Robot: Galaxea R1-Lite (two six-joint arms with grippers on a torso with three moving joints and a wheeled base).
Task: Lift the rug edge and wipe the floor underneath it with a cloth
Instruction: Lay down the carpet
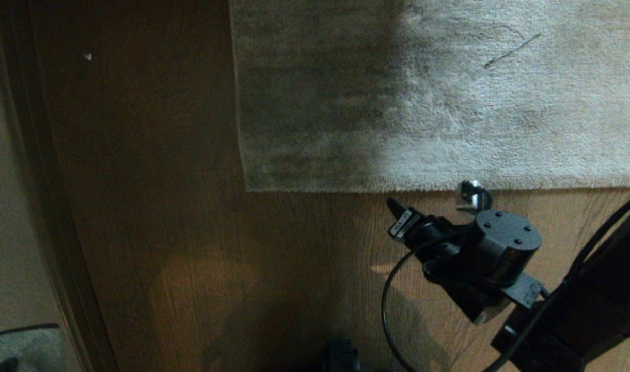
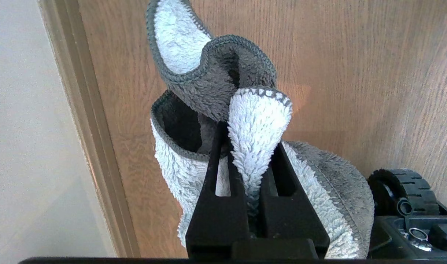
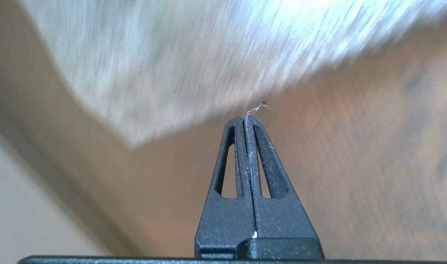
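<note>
- Over the floor [image 1: 304, 279], just short of the rug edge [image 1: 346, 187], the right gripper [image 3: 248, 119] reaches in, fingers pinched together, gripping nothing.
- Left gripper [image 2: 245, 154] clenches one cloth [image 2: 258, 121].
- One rug, lying flat.

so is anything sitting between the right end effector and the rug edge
Nothing visible does. The right end effector is shut and empty apart from a few stray fibres, hovering over bare floor just short of the rug edge. The left end effector is off to the side, shut on the cloth.
</note>
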